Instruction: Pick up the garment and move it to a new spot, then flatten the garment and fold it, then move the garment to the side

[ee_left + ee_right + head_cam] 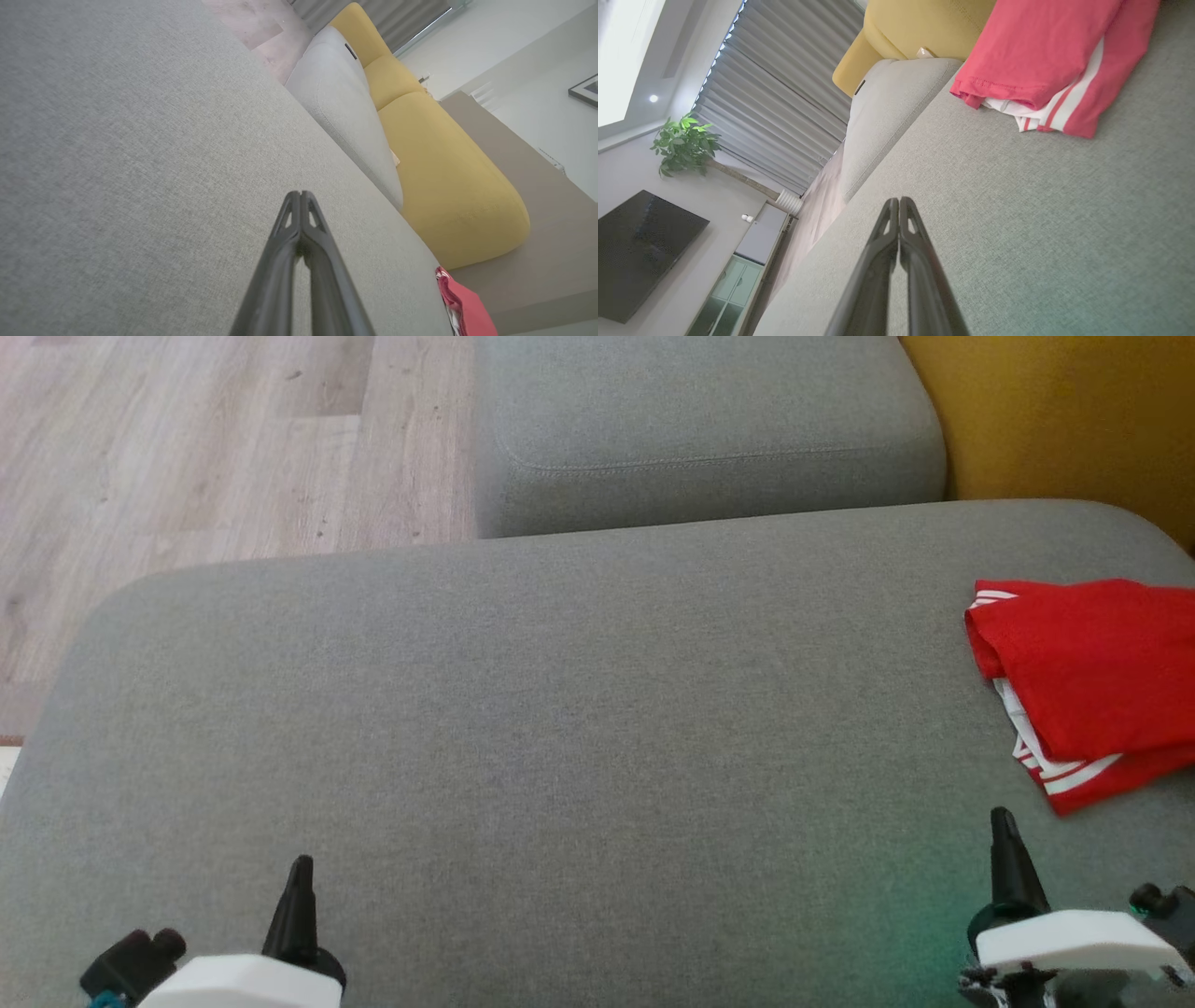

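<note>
A red garment (pixel 1092 681) with white stripes lies folded at the right edge of the grey sofa seat (pixel 560 737); the right wrist view has the garment (pixel 1045 60) at its upper right, and the left wrist view catches a corner of the garment (pixel 462 305) at its lower right. My right gripper (pixel 1004 821) hovers just in front of the garment, apart from it, fingertips pressed together and holding nothing (pixel 899 201). My left gripper (pixel 301 868) sits at the lower left over bare cushion, also shut and empty (pixel 300 193).
A second grey cushion (pixel 700 420) lies beyond the seat, with a yellow sofa back (pixel 1074 420) to its right. Wooden floor (pixel 205 448) runs along the far left. The right wrist view takes in a television (pixel 640 252), a plant (pixel 684 144) and curtains.
</note>
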{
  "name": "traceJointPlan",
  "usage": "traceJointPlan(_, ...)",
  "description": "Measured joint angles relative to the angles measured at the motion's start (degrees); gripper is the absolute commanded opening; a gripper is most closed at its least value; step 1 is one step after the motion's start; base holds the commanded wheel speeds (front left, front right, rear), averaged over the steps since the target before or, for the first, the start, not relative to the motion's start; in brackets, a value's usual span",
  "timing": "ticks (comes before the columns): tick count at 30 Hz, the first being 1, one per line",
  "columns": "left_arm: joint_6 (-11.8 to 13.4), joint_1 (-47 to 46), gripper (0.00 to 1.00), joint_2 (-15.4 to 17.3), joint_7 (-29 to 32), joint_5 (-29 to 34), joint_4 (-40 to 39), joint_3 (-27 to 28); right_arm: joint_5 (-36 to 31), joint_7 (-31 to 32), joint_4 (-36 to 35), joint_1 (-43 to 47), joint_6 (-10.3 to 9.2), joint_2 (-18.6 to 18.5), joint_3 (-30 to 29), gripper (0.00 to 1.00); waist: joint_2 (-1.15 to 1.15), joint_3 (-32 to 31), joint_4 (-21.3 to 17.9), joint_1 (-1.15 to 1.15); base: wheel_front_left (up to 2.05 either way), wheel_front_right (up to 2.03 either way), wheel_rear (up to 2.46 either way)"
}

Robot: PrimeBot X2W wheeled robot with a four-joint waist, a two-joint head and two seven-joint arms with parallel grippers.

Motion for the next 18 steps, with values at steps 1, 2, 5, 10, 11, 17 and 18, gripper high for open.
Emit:
traceJointPlan(1, -0.4, -0.1, 0.00, 0.0, 0.0, -0.7, 0.1, 0.1, 0.6, 0.1, -0.1, -0.1, 0.00, 0.0, -0.1, 0.00, 0.00, 0.1, 0.0, 0.00, 0.00, 0.00, 0.00)
traceJointPlan(2, -0.4, -0.3, 0.00, 0.0, 0.3, -1.4, 0.1, 0.2, 1.3, 0.5, -0.1, -0.1, 0.00, 0.0, -0.2, 0.00, 0.00, 0.1, 0.0, 0.00, 0.00, 0.00, 0.00)
traceJointPlan(5, -0.5, -0.9, 0.00, 0.0, 0.8, -3.5, 0.2, 0.4, 3.4, 1.0, -0.1, -0.1, 0.00, 0.1, -0.5, 0.00, 0.00, 0.4, -0.1, 0.00, 0.00, 0.00, 0.00)
traceJointPlan(10, -1.0, -1.8, 0.00, 0.0, 1.6, -7.0, 0.6, 1.2, 6.6, 1.8, -0.2, -0.7, 0.00, 0.2, -1.3, 0.00, 0.00, 0.7, -0.2, 0.00, 0.00, 0.00, 0.00)
traceJointPlan(11, -1.3, -2.0, 0.00, 0.0, 1.8, -7.6, 0.6, 1.4, 7.3, 2.0, -0.2, -1.0, 0.00, 0.2, -1.3, 0.00, 0.00, 0.8, -0.2, 0.00, 0.00, 0.00, 0.00)
traceJointPlan(17, -1.9, -3.2, 0.00, 0.0, 2.6, -11.8, 1.2, 1.8, 11.3, 3.0, -0.3, -1.8, 0.00, 0.2, -1.9, 0.00, 0.00, 1.2, -0.4, 0.00, 0.00, 0.00, 0.00)
traceJointPlan(18, -2.0, -3.4, 0.00, 0.0, 2.7, -12.5, 1.2, 1.9, 11.9, 3.2, -0.3, -1.9, 0.00, 0.3, -2.0, 0.00, 0.00, 1.3, -0.4, 0.00, 0.00, 0.00, 0.00)
